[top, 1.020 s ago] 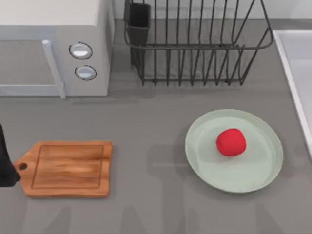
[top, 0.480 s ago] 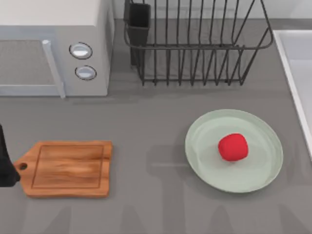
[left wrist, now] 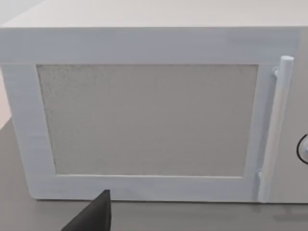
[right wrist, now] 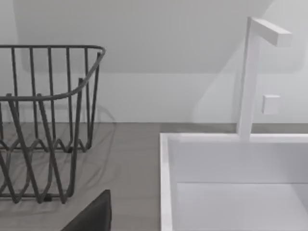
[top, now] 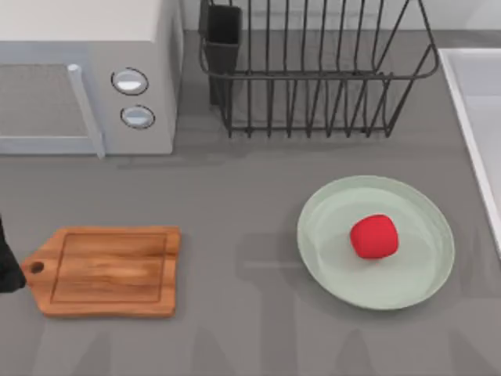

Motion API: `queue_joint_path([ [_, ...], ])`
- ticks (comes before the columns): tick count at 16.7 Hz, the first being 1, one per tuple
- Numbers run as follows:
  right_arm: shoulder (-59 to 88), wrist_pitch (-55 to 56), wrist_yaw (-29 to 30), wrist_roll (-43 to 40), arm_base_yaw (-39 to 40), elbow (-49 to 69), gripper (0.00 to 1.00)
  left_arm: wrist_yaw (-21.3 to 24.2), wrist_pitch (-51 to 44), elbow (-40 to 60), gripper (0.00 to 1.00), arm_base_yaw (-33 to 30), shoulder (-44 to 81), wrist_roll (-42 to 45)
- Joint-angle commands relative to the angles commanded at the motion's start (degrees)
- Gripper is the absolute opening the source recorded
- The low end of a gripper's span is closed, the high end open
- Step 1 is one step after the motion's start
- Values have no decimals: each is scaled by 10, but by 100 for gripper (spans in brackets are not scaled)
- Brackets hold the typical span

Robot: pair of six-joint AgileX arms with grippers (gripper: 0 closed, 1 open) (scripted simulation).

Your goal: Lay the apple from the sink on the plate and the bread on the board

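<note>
- Since 1 s ago: apple (top: 373,236) has shifted slightly right and down on the plate (top: 329,266); over the last half second it has barely moved. Dark left-arm part at the table's left edge has pulled back a bit from the board handle.
- Apple sits on the pale green plate, about at the plate's centre, resting on the plate surface, nothing gripping it.
- Plate is on the grey table (top: 235,196), right half, just beside the sink (top: 477,110) rim but apart from it.
- Board (top: 109,270) lies flat on the left half of the table, handle with hole pointing to the left edge. Top surface is bare.
- Bread: can't place it.
- Left gripper (top: 8,266): dark shape at the left edge, just beside the board handle. Can't tell if fingers are apart or together. Left wrist view has one dark finger tip (left wrist: 94,216) low in shot, facing the microwave (left wrist: 144,115) door and handle.
- Right gripper: can't tell its state. Right wrist view has a dark finger tip (right wrist: 94,216), looking toward the dish rack (right wrist: 43,125), the sink basin and a white faucet (right wrist: 255,72).
- In top view, the microwave is at back left and the black wire dish rack at back centre, with a dark cup holder at its left end.
</note>
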Motion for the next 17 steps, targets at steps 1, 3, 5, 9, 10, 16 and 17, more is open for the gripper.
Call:
queue_joint_path([
  [1,0,0,0,0,0,0,100,0,-20,24,100,5,30,4],
  [3,0,0,0,0,0,0,100,1,-68,82,100,18,109,13],
  [5,0,0,0,0,0,0,100,1,-124,148,100,33,209,23],
  [9,0,0,0,0,0,0,100,1,-250,290,100,66,441,46],
  [10,0,0,0,0,0,0,100,1,-282,325,100,74,498,52],
  [16,0,0,0,0,0,0,100,0,-451,517,100,120,780,83],
  [17,0,0,0,0,0,0,100,0,-473,543,100,126,818,87],
])
